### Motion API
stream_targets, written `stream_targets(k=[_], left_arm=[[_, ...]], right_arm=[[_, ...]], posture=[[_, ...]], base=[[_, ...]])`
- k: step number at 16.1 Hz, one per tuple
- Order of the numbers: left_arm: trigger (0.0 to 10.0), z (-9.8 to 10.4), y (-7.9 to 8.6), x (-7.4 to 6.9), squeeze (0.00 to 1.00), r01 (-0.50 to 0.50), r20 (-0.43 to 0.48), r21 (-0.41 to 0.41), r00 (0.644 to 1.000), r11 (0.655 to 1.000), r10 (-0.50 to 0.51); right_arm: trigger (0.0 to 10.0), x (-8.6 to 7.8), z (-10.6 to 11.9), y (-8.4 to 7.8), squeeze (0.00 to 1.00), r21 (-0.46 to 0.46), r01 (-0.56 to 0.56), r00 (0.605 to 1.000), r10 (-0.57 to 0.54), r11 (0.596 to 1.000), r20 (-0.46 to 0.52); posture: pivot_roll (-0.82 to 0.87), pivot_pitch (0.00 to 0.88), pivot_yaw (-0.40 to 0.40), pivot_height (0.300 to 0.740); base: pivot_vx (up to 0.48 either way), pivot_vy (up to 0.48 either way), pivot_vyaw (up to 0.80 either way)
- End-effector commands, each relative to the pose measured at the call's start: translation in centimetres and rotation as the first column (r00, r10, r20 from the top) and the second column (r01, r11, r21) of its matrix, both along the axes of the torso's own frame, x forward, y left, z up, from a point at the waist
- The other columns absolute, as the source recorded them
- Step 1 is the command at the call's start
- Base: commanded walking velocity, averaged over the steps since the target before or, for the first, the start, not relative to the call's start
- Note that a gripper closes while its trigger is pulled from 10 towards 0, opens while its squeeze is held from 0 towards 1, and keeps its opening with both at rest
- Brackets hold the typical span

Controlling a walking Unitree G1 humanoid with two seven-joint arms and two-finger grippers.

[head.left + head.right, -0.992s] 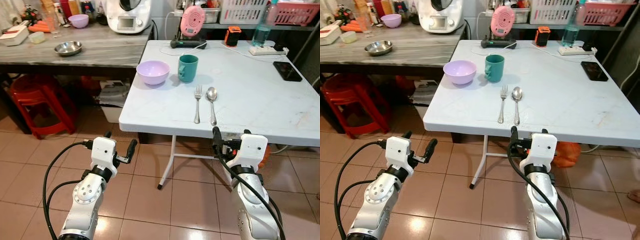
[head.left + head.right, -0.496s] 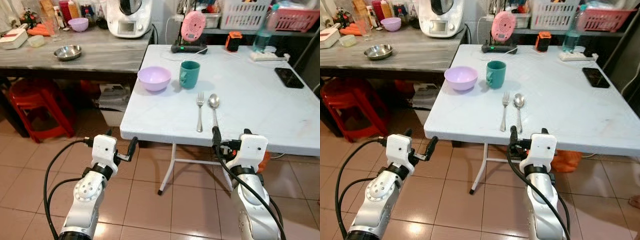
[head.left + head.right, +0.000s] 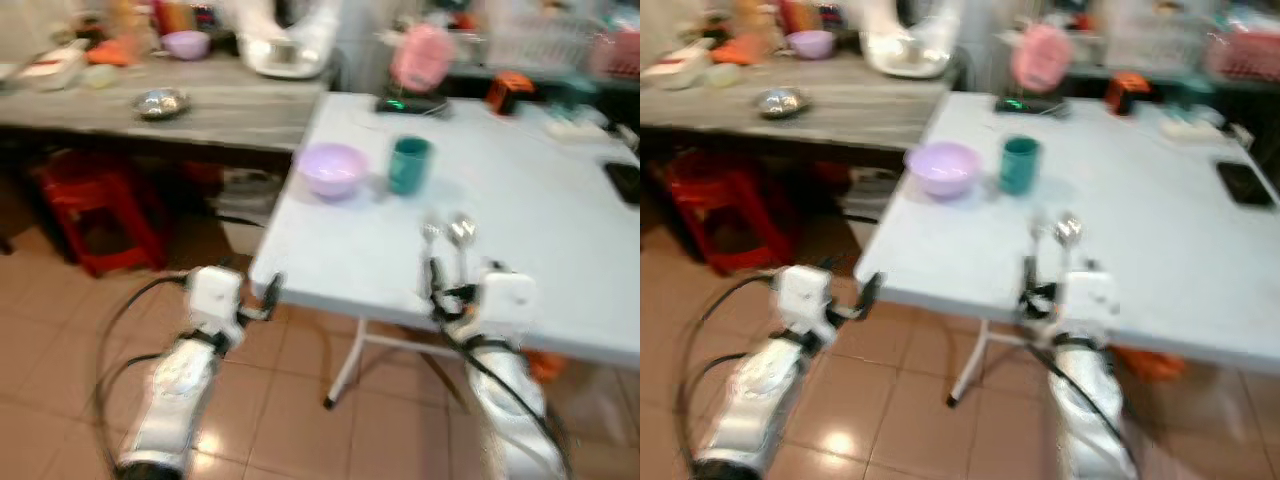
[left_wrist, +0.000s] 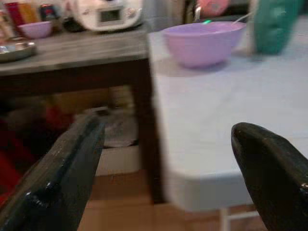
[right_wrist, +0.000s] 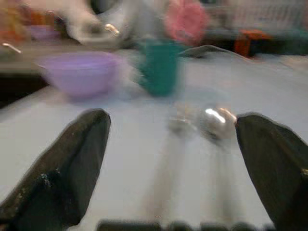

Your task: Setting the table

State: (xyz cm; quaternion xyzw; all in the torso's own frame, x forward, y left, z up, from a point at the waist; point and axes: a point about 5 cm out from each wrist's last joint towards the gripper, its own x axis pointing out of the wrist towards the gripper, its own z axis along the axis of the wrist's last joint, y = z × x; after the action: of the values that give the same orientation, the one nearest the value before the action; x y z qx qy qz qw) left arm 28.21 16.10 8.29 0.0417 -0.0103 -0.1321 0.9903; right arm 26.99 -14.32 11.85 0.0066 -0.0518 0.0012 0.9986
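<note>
The picture is blurred. On the white table [image 3: 540, 215] a lilac bowl [image 3: 333, 168] and a teal cup [image 3: 409, 165] stand side by side near its left edge. A fork [image 3: 431, 235] and a spoon [image 3: 461, 230] lie parallel near the front edge. My right gripper [image 3: 462, 290] is open at the table's front edge, just before the fork [image 5: 178, 126] and spoon [image 5: 216, 120]. My left gripper [image 3: 245, 292] is open and empty, low beside the table's front left corner, facing the bowl [image 4: 202, 43].
A grey counter [image 3: 230, 105] to the left carries a steel bowl [image 3: 163, 102] and a white appliance [image 3: 285, 50]. Red stools [image 3: 90, 205] stand under it. A pink device [image 3: 420, 60] and a black phone [image 3: 625, 180] sit on the far and right parts of the table.
The whole picture has shifted and blurred, so the camera has moved. The table's front edge now lies closer to both grippers. Bowl, cup, fork and spoon keep their places.
</note>
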Motion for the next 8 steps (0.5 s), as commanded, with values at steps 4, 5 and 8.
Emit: stream_targets(k=[4,5,8], left_arm=[[10.0,0.54,-1.09,0.19,0.00,0.034,0.018,-0.015,0.999,0.999,-0.033],[10.0,0.52,-1.10,0.16,0.00,0.035,0.018,-0.015,0.999,0.999,-0.035],[10.0,0.50,-1.15,0.15,0.00,0.036,0.017,-0.012,0.999,0.999,-0.036]], right_arm=[[10.0,-0.37,0.31,-1.07,0.00,-0.015,0.028,0.999,-0.028,0.999,0.019],[10.0,-0.41,0.28,-1.04,0.00,-0.017,0.028,0.999,-0.028,0.999,0.018],[10.0,-0.32,0.32,-0.98,0.00,-0.020,0.021,1.000,-0.021,1.000,0.017]], posture=[[0.00,0.000,0.038,0.740],[0.00,0.000,0.038,0.740],[0.00,0.000,0.034,0.740]], base=[[0.353,0.000,0.48],[0.345,0.000,0.00],[0.330,0.000,0.00]])
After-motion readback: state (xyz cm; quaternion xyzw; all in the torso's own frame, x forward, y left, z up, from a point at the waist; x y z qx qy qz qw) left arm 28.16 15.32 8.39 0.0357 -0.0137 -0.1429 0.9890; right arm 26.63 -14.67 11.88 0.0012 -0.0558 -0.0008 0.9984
